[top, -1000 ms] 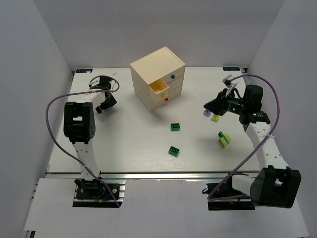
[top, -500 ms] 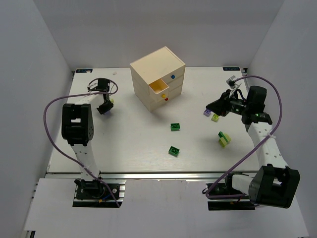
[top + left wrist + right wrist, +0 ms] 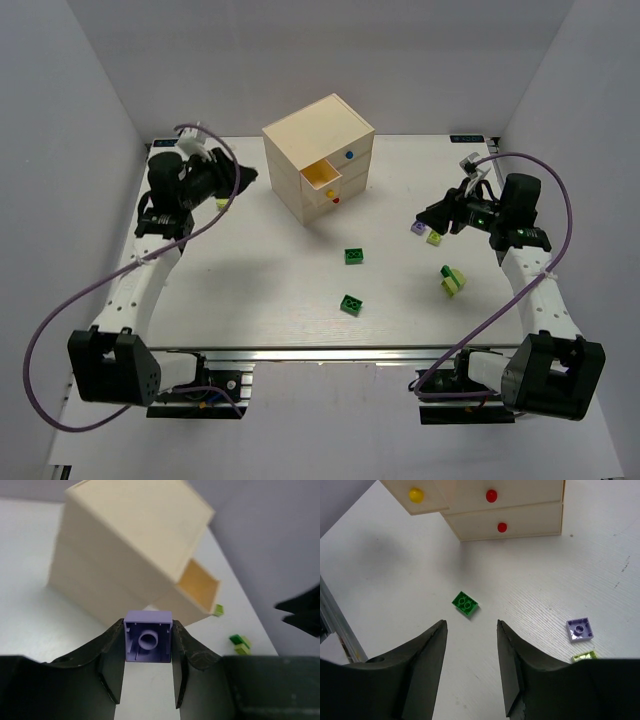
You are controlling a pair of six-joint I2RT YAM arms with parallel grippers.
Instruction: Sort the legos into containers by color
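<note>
At the left, the left gripper (image 3: 238,176) hangs above the table (image 3: 250,280), at 9 o'clock from the chest (image 3: 315,135) in the top view. Its jaws are about half closed and they pinch a purple brick (image 3: 148,636) by two opposite sides, with the hollow underside turned to the wrist camera. The open drawer (image 3: 320,178) lies at 3 o'clock from this gripper, near but not touching. In the left wrist view it appears at 1 o'clock, and I see nothing in the part of its inside that shows. This is the relation that matters: I judge that the arm must carry the brick to the right until it is over the drawer mouth, and then let go. The left arm is clearly the nearer one to the chest. Whether this drawer is the correct one for purple I cannot tell. At the right, the right gripper (image 3: 470,625) has its jaws apart and holds nothing. In its wrist view a green brick (image 3: 465,603) lies at 12 o'clock just ahead of the tips, a loose purple brick (image 3: 580,629) at 3 o'clock, and a lime brick (image 3: 585,656) near that one.
</note>
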